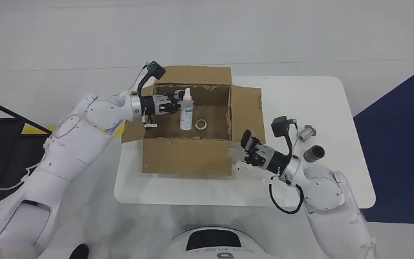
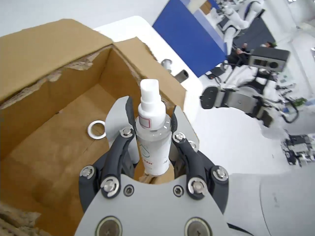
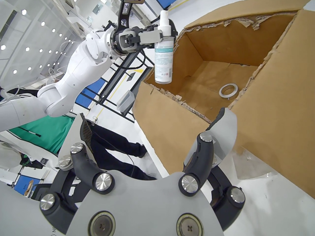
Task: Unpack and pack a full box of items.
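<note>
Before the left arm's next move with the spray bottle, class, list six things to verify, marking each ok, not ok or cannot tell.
1. Left gripper shut on the spray bottle: ok.
2. Bottle held upright: ok.
3. Bottle's base above the box rim: cannot tell.
4. Right gripper open, outside the box, out of the bottle's way: ok.
5. Metal ring lies apart on the box floor: ok.
6. Bare table near the metal fitting and dark tube for setting down: ok.
</note>
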{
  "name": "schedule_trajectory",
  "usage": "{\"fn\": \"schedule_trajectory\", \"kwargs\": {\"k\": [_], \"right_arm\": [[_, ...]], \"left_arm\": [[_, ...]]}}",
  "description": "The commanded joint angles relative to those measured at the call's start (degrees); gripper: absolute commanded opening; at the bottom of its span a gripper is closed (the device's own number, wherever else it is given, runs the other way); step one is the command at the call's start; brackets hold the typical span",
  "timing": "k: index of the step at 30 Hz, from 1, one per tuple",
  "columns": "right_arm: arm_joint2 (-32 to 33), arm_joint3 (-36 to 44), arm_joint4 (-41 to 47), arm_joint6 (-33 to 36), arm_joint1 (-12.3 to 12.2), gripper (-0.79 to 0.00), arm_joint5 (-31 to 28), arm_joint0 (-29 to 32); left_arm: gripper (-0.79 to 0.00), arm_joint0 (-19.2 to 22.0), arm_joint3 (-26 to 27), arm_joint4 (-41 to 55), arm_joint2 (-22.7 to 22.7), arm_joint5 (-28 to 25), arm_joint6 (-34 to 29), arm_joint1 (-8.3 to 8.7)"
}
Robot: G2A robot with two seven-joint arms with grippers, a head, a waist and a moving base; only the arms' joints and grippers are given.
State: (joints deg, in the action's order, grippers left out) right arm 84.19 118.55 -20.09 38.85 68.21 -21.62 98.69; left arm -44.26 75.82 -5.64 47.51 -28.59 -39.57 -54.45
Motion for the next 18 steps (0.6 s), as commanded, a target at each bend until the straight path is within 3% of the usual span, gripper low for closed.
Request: {"fn": "schedule_trajectory", "kwargs": {"k": [1, 4, 9, 12, 13, 18], "right_arm": [[1.0, 0.8, -0.1, -1.4, -0.1, 0.0, -0.5, 1.4], [2.7, 2.1, -0.7, -3.6, -0.3, 0.0, -1.2, 3.8], [4.4, 3.3, -1.6, -6.2, -0.6, 0.0, -2.6, 6.6], [5.0, 3.8, -3.0, -7.9, -0.6, 0.0, -1.5, 7.7], [5.0, 4.0, -3.5, -8.4, -0.7, 0.0, -1.1, 8.1], [5.6, 4.9, -4.4, -9.5, -0.8, 0.0, -0.4, 9.5]], "left_arm": [[-0.785, 1.2, -0.3, -4.9, -2.1, 7.5, 2.9, -1.08], [-0.785, 3.8, -2.0, -7.8, -5.7, 14.8, 2.0, -2.94], [-0.76, 9.7, -7.5, -13.3, -13.7, 24.8, -7.7, -6.81], [-0.416, 11.8, -10.8, -16.5, -16.8, 27.4, -7.2, -9.01], [0.0, 12.2, -11.7, -16.9, -17.4, 27.5, -6.9, -9.61], [0.0, 13.8, -15.5, -17.2, -18.4, 27.1, -6.3, -11.62]]}}
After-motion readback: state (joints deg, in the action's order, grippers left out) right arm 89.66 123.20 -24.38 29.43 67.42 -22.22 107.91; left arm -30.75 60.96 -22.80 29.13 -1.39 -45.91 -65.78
